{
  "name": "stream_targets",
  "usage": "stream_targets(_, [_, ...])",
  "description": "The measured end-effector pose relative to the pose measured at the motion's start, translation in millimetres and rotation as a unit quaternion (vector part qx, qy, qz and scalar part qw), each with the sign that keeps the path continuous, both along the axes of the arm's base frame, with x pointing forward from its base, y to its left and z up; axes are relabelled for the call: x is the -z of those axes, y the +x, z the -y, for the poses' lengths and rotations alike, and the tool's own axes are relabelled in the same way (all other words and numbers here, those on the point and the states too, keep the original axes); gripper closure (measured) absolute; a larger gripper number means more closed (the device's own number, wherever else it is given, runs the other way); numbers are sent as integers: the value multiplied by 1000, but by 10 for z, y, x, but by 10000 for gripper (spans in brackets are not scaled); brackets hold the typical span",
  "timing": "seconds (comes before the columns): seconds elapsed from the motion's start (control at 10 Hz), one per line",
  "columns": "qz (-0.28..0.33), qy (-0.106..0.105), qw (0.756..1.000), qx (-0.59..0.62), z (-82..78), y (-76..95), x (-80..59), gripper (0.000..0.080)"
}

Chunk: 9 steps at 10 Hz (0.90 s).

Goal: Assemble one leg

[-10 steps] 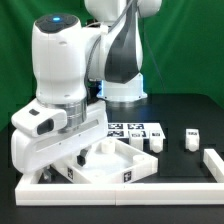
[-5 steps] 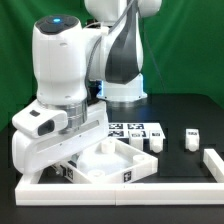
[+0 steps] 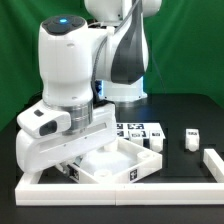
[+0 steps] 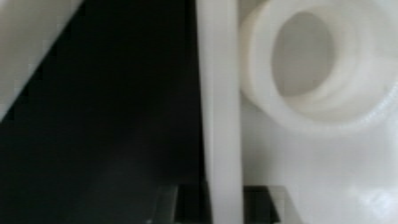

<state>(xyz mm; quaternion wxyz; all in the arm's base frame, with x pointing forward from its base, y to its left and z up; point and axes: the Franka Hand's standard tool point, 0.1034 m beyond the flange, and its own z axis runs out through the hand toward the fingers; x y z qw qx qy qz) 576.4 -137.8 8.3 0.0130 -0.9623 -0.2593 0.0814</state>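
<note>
On the table [image 3: 195, 115], the leg [image 3: 190, 138] is lying at the exterior view's right, well apart from the gripper [image 3: 82, 160]. That gripper is hanging over a rimmed white panel [image 3: 120, 158] with a round socket [image 4: 311, 105]; it is clenching.

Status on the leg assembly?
Gripper low over the tabletop, shut. Leg sits apart on the table, ungripped. Another leg beside the marker board, between them.
</note>
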Motion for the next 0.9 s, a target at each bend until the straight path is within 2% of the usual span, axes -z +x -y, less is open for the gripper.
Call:
stream_targets(0.2, [-40, -14, 994, 99, -191, -77, -8, 746])
stream_targets(0.5, [-84, -32, 979, 183, -364, -115, -41, 745])
stream_targets(0.9, [-113, -67, 965, 228, -890, -86, 14, 745])
